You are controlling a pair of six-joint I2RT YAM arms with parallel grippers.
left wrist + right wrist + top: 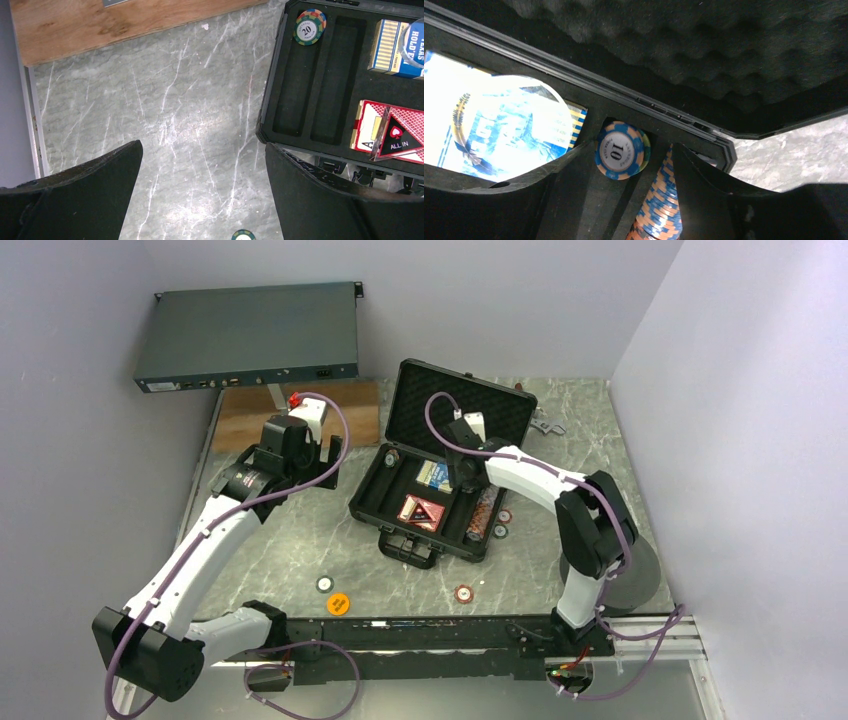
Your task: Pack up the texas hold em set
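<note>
Grey marbled table (300,550) carries it all. At the left, the left end effector (202,146) hangs wide open over it, with the open case (272,100) just to its right. Along the front edge lie a pale chip (325,584), the orange disc (338,603) and a reddish chip (464,593). Inside the case, the right end effector (631,145) stands half parted around an upright blue chip (620,150), seemingly released. Two loose chips (505,516) lie just right of the case, nearest this arm.

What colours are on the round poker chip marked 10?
The round poker chip: blue and pale orange edge, white centre. Best in the right wrist view.
</note>
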